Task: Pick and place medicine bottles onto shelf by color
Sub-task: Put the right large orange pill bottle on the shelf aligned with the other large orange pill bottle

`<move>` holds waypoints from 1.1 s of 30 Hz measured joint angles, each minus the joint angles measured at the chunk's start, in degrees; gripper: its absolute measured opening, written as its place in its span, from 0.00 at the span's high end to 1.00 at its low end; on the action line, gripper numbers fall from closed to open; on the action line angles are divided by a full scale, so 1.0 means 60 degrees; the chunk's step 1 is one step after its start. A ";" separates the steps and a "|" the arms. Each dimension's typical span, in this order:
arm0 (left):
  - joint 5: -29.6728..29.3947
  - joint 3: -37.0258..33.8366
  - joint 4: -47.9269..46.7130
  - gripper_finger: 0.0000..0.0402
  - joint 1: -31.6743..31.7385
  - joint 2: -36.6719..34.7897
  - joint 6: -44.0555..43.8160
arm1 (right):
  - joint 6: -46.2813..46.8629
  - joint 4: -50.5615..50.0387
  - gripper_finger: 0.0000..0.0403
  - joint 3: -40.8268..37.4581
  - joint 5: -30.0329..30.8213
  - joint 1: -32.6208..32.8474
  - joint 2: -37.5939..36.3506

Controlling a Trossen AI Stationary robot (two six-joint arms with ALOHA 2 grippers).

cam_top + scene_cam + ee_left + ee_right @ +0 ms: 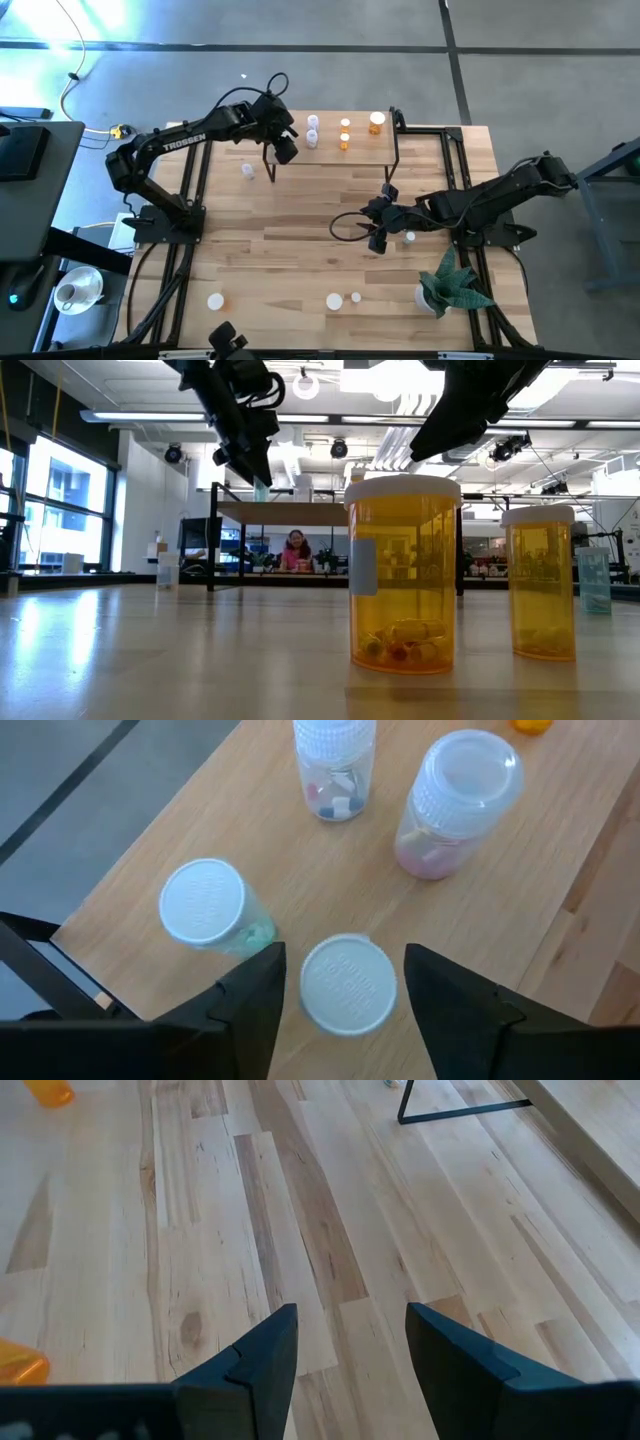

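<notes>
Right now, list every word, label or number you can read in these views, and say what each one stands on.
"TROSSEN": white letters along the left arm in the high view.
Raised lettering on the white cap between the left pincer's fingers: too blurred to read.
Raised lettering on the neighbouring white cap: too blurred to read.
Pale label on the near orange bottle: shows no readable text.

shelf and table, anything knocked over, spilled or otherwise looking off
Nothing stands out. The bottles on the shelf stand upright with caps on, and the left gripper is open around an upright bottle there. The orange bottles near the table's front edge are upright too. No pills are spilled, as far as the views show.
</notes>
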 joint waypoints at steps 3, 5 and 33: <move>0.0013 0.0005 0.0002 0.49 0.0036 -0.0165 0.0002 | -0.0006 0.0000 0.56 0.0000 -0.0001 0.0000 0.0000; 0.0029 0.0127 -0.0130 0.49 0.0036 -0.0262 0.0000 | -0.0006 0.0000 0.56 0.0000 0.0000 0.0000 0.0000; 0.0041 -0.0039 -0.2164 0.48 -0.2369 -0.2982 -0.1354 | -0.0056 -0.0144 0.50 -0.0004 -0.0809 -0.0004 0.0004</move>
